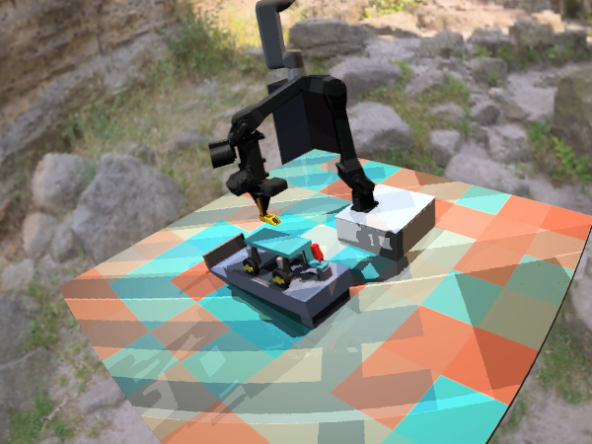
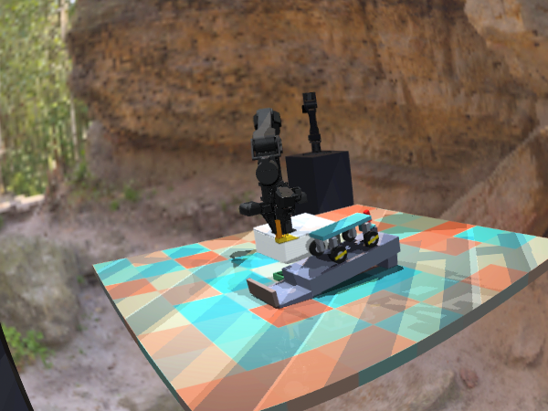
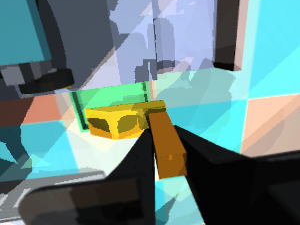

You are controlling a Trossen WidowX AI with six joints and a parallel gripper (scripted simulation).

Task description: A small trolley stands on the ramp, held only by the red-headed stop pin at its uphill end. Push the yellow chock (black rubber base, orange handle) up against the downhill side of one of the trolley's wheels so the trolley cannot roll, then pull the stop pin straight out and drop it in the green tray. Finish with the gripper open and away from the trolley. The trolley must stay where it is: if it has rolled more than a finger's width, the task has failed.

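Observation:
My gripper [image 1: 264, 208] [image 2: 282, 231] [image 3: 160, 132] is shut on the chock's orange handle [image 1: 259, 205] [image 2: 278, 229] [image 3: 168, 142]. The yellow chock [image 1: 269, 218] [image 2: 286, 238] [image 3: 114, 123] hangs in the air beside the ramp [image 1: 331, 296] [image 2: 352, 269] [image 3: 132, 40], on the robot-base side. Its black base cannot be made out. The teal trolley [image 1: 278, 242] [image 2: 340, 226] [image 3: 22, 30] stands on the ramp, apart from the chock. The red-headed stop pin [image 1: 317, 252] [image 2: 366, 212] stands at its uphill end. The green tray [image 2: 278, 275] [image 3: 112, 96] is partly hidden behind the ramp in the exterior view.
A brown end board [image 1: 224, 251] [image 2: 262, 292] [image 3: 226, 25] rises at the ramp's low end. The arm's white base block [image 1: 395, 207] [image 2: 274, 244] stands near the ramp. Behind is a dark pedestal [image 1: 306, 123] [image 2: 320, 183] with another arm-like grey structure [image 1: 268, 35] [image 2: 312, 121].

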